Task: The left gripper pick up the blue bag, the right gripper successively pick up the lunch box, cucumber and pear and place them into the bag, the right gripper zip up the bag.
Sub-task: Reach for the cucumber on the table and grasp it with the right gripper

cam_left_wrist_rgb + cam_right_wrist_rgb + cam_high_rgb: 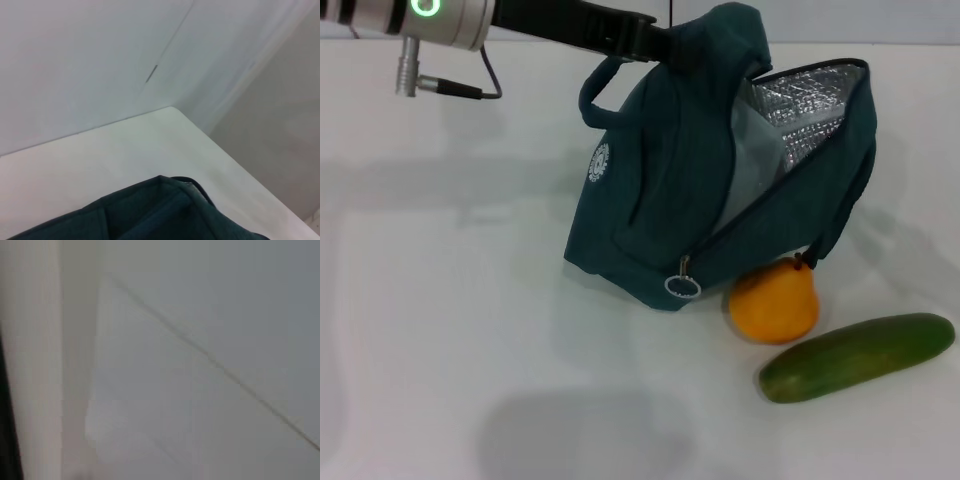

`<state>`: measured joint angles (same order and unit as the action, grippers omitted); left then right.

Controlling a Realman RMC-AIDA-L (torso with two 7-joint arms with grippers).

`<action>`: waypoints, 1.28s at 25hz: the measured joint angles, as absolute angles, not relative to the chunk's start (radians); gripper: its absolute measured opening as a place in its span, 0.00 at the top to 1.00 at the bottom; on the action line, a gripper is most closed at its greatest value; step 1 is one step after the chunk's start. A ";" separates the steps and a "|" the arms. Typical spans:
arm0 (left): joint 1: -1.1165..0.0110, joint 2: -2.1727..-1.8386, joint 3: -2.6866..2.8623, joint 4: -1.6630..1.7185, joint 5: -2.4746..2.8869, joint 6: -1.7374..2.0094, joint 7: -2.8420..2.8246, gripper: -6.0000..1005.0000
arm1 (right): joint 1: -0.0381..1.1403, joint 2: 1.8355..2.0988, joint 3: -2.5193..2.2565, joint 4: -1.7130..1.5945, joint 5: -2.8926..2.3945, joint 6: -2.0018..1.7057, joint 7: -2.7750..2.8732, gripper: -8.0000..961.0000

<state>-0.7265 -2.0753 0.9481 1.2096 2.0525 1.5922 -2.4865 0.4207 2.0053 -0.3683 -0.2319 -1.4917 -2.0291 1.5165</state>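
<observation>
L gripper point(655, 42) comes in from the far left w/ its jaws clamped on the top of the blue bag point(670, 190), holding it tilted over the white desk point(470, 300). Bag mouth gapes, foil lining showing; zip ring hangs at the near corner. Pear point(774, 302) sits tucked under the bag's lower edge, touching it. Cucumber point(858, 357) lies just beside the pear, nearer the front. R gripper isn't anywhere in sight.

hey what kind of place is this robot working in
Probably a lab or test bench: a bare white table against plain white walls, with only a bag, pear and cucumber staged on it.
</observation>
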 joint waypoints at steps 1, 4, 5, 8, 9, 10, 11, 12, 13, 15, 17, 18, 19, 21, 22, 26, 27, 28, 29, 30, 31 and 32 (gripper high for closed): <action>-0.724 -2.075 0.948 1.208 2.053 1.588 -2.482 0.93 | 0.402 2.000 -0.386 -0.255 -1.495 -2.041 1.489 0.61; -0.721 -2.074 0.947 1.193 2.050 1.575 -2.471 0.93 | 0.335 1.972 -0.455 -0.333 -1.499 -2.087 1.425 0.61; -0.721 -2.073 0.947 1.187 2.049 1.571 -2.466 0.93 | 0.323 1.964 -0.469 -0.353 -1.499 -2.098 1.419 0.61; -0.720 -2.073 0.946 1.176 2.048 1.557 -2.451 0.93 | 0.291 1.929 -0.500 -0.388 -1.500 -2.099 1.418 0.61; -0.720 -2.074 0.945 1.174 2.047 1.552 -2.448 0.93 | 0.284 1.922 -0.497 -0.384 -1.499 -2.087 1.418 0.61; -0.721 -2.074 0.945 1.173 2.047 1.547 -2.447 0.93 | 0.271 1.918 -0.485 -0.374 -1.498 -2.061 1.416 0.61; -0.721 -2.075 0.945 1.173 2.047 1.542 -2.446 0.93 | 0.259 1.921 -0.470 -0.369 -1.496 -2.031 1.414 0.61; -0.721 -2.076 0.945 1.172 2.047 1.537 -2.446 0.93 | 0.246 1.928 -0.449 -0.368 -1.493 -1.997 1.411 0.61; -0.721 -2.076 0.945 1.171 2.047 1.532 -2.446 0.93 | 0.231 1.941 -0.425 -0.371 -1.493 -1.957 1.406 0.61; -0.721 -2.075 0.945 1.168 2.047 1.522 -2.445 0.93 | 0.211 1.961 -0.399 -0.401 -1.502 -1.908 1.385 0.61; -0.720 -2.071 0.944 1.160 2.047 1.509 -2.444 0.93 | 0.211 1.961 -0.412 -0.446 -1.530 -1.915 1.375 0.61; -0.715 -2.067 0.940 1.151 2.046 1.496 -2.437 0.93 | 0.218 1.955 -0.427 -0.469 -1.549 -1.935 1.375 0.61; -0.715 -2.067 0.940 1.151 2.046 1.496 -2.437 0.93 | 0.234 1.943 -0.447 -0.491 -1.572 -1.970 1.386 0.61; -0.706 -2.066 0.925 1.145 2.048 1.484 -2.420 0.93 | 0.257 1.925 -0.468 -0.511 -1.590 -2.013 1.405 0.61; -0.703 -2.067 0.918 1.142 2.048 1.481 -2.414 0.93 | 0.269 1.915 -0.477 -0.519 -1.598 -2.030 1.416 0.61; -0.697 -2.066 0.886 1.107 2.048 1.470 -2.392 0.93 | 0.325 1.877 -0.515 -0.582 -1.652 -2.072 1.472 0.58; -0.696 -2.065 0.876 1.098 2.047 1.469 -2.387 0.93 | 0.331 1.876 -0.522 -0.614 -1.675 -2.078 1.479 0.55; -0.694 -2.065 0.864 1.089 2.047 1.468 -2.383 0.93 | 0.337 1.875 -0.529 -0.655 -1.702 -2.084 1.483 0.53; -0.693 -2.065 0.855 1.082 2.046 1.467 -2.378 0.93 | 0.341 1.876 -0.535 -0.690 -1.723 -2.088 1.484 0.50; -0.690 -2.065 0.846 1.074 2.046 1.464 -2.373 0.93 | 0.347 1.878 -0.545 -0.743 -1.757 -2.092 1.489 0.48; -0.688 -2.065 0.842 1.070 2.045 1.462 -2.370 0.93 | 0.354 1.879 -0.556 -0.798 -1.788 -2.094 1.500 0.45; -0.686 -2.066 0.837 1.068 2.044 1.460 -2.368 0.93 | 0.361 1.879 -0.562 -0.838 -1.811 -2.094 1.516 0.41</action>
